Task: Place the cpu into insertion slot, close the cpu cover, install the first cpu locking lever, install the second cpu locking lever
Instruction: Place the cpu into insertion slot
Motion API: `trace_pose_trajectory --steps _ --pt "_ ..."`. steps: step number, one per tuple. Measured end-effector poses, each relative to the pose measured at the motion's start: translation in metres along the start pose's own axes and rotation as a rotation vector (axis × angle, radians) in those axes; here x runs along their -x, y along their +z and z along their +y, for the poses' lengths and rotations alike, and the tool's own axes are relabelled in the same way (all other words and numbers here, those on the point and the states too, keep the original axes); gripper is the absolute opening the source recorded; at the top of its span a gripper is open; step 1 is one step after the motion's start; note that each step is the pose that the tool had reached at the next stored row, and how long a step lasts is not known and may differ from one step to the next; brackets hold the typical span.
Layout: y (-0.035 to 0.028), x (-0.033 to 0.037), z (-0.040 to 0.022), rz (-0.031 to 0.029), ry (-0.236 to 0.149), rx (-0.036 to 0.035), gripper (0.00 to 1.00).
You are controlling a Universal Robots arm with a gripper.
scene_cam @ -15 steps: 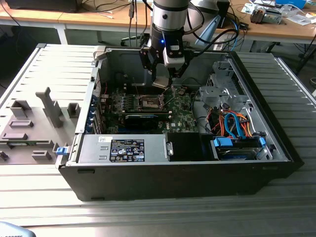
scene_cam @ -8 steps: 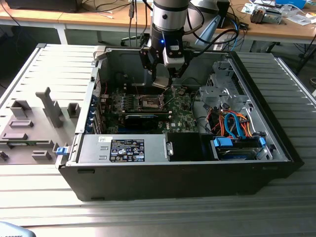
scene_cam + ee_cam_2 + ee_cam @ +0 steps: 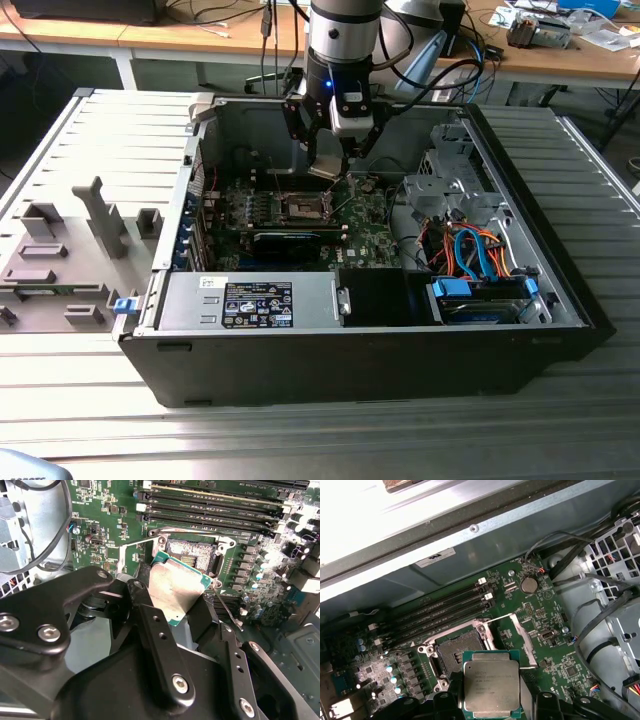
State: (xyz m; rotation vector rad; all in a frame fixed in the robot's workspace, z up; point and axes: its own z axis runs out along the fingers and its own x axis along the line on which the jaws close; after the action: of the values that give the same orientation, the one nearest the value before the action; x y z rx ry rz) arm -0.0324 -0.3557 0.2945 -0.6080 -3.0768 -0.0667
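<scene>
I am viewing an open computer case (image 3: 350,350) lying on a ribbed metal table (image 3: 300,440). Along the case's near wall in the exterior view sits a grey power supply (image 3: 250,303). At the near corner on the exterior view's right is a drive bay with orange and blue cables (image 3: 480,255).

Behind these, the green motherboard (image 3: 365,235) covers the case floor. Near its middle is the insertion slot (image 3: 303,208), a square socket with its contact field uncovered in both wrist views (image 3: 192,552) (image 3: 457,652). The cpu cover (image 3: 522,645) is swung up off the slot and stands open along 1 side of it.

The gripper (image 3: 328,155) hangs from the arm above the board, over the slot's far edge in the exterior view. Its 2 black fingers (image 3: 145,605) are clamped on opposite edges of the cpu (image 3: 177,587), a silvery square with a green rim. The cpu (image 3: 491,685) is off the board, tilted, and not seated. In the first wrist view it overlaps 1 edge of the slot.

Past the slot, 4 long dark memory slots (image 3: 435,610) run parallel toward the case's far wall.
</scene>
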Motion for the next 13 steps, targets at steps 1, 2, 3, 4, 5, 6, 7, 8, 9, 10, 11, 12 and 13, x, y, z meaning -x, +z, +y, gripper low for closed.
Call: trace_pose_trajectory --steps 1,2,3,4,5,6,7,8,9,10,11,12,13 --pt "0.0 0.0 0.0 -0.0001 0.001 -0.0001 0.54" --pt "0.0001 0.0 0.0 -0.0002 0.002 -0.0004 0.54" --pt "0.0001 0.0 0.0 -0.0004 0.003 -0.0007 0.54" --pt "0.0002 0.0 0.0 -0.0007 0.003 -0.0013 0.54" --pt "0.0002 0.0 0.0 -0.0009 0.004 -0.0019 0.54" --pt "0.0002 0.0 0.0 -0.0012 0.004 -0.0025 0.54" --pt "0.0002 0.0 0.0 -0.0015 0.005 -0.0031 0.54" --pt "0.0002 0.0 0.0 -0.0016 0.005 -0.0033 0.54" --pt "0.0002 0.0 0.0 -0.0018 0.006 -0.0036 0.54" --pt "0.0002 0.0 0.0 -0.0019 0.006 -0.0039 0.54" --pt "0.0002 0.0 0.0 -0.002 0.007 -0.004 0.54" --pt "0.0003 0.0 0.0 -0.0021 0.008 -0.0043 0.54" --pt "0.0003 0.0 0.0 -0.0022 0.008 -0.0043 0.54"
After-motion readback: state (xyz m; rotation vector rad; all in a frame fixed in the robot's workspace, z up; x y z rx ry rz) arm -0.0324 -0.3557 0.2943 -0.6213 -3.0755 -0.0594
